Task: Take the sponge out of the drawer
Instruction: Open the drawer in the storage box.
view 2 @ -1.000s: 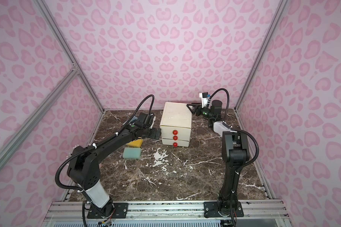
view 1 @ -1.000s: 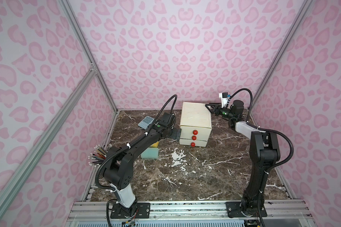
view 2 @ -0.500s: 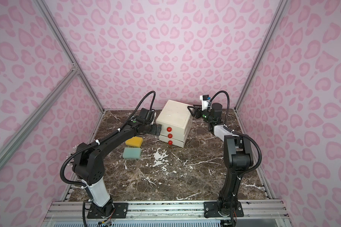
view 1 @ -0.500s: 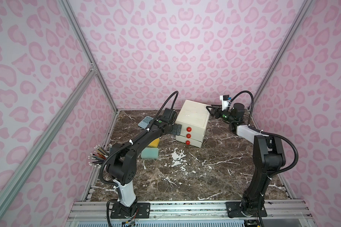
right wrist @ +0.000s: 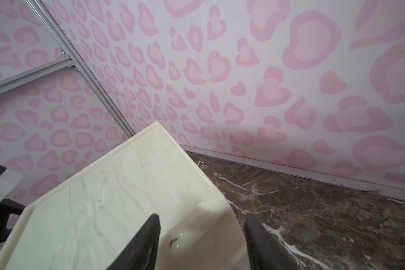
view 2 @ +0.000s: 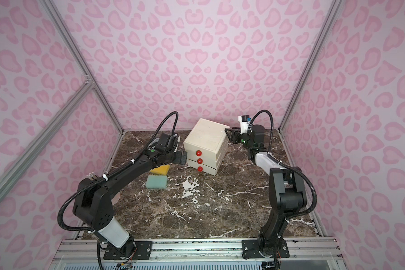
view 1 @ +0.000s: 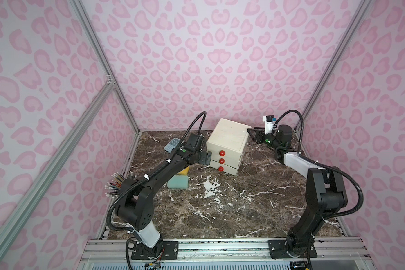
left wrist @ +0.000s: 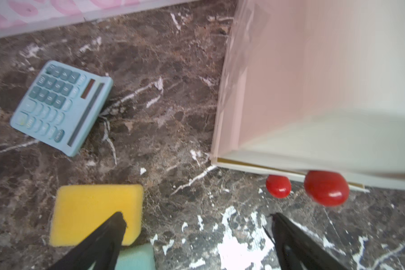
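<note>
Closest to the near edge of the table (view 1: 232, 217), over toward the left edge, a green sponge (view 1: 177, 182) lies flat. Just behind it lies a yellow sponge (view 2: 160, 170), partly under the left arm. Both are out on the table.

A little farther back, the left gripper (view 1: 208, 157) hangs low with its jaws wide open and nothing in them. It sits just beside the left end of the drawer box (view 1: 229, 140), close to the front. The box stands in the far half of the table, turned so its front faces the near left corner. Three red knobs go down the front: the top knob (view 1: 222, 153), the middle knob (view 1: 221, 160) and the bottom knob (view 1: 221, 168). All three drawers look shut, so no sponge shows inside, and which drawer has one cannot be told.

The knobs lie to the right of the open jaws, very near. The left arm is the nearer one to them. A drawer would slide out toward the near left corner, so the jaws likely need to swing round in front of a knob and pull that way.

A blue calculator (view 1: 172, 145) lies toward the far left corner. At the box's far right top corner, the right gripper (view 1: 250, 132) has its jaws partway closed, one finger on the top and one down the side. It seems to hold the box steady.
</note>
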